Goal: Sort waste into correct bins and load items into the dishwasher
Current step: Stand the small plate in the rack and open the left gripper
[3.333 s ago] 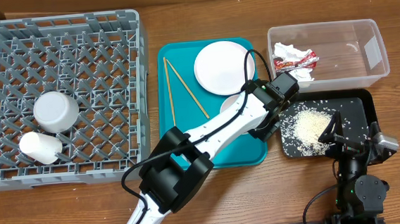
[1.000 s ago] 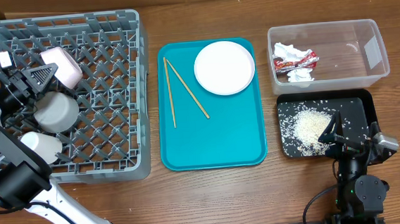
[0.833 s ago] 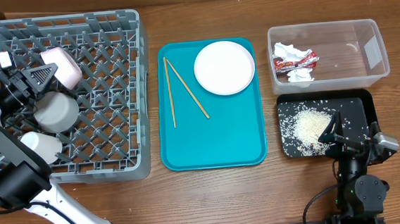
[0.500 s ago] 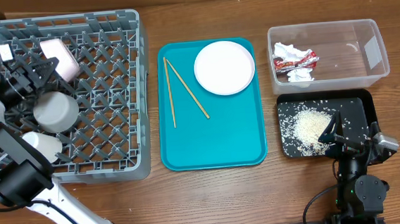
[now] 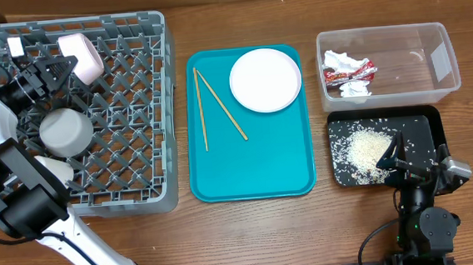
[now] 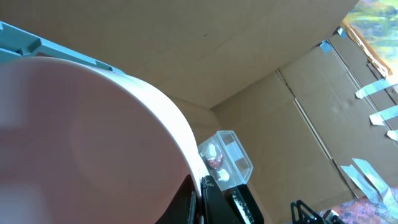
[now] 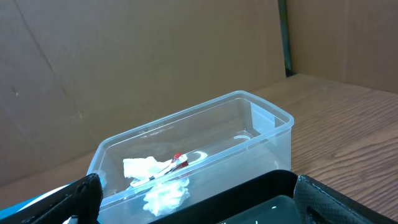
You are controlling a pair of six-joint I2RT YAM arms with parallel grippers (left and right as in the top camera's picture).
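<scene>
My left gripper [image 5: 49,75] is shut on the rim of a round pink bowl [image 5: 81,56] and holds it tilted on edge over the far left of the grey dish rack [image 5: 134,98]. In the left wrist view the bowl [image 6: 93,124] fills the frame, with the jaws [image 6: 200,199] pinching its rim. A round white bowl [image 5: 65,132] and a white cup [image 5: 54,169] sit in the rack. A white plate [image 5: 265,80] and two chopsticks [image 5: 218,104] lie on the teal tray [image 5: 255,164]. My right gripper [image 5: 397,156] is open and empty over the black tray [image 5: 424,123].
The clear tub [image 5: 415,53] holds the red-and-silver wrapper [image 5: 351,73] and white tissue [image 5: 354,89], also seen in the right wrist view [image 7: 176,162]. Rice scraps [image 5: 365,148] lie piled in the black tray. My left arm reaches across the rack's left wall.
My left gripper has carried the pink bowl from the teal tray to the rack. In the last second it moved toward the rack's far edge, the bowl tilting more upright. The right arm has not moved.
</scene>
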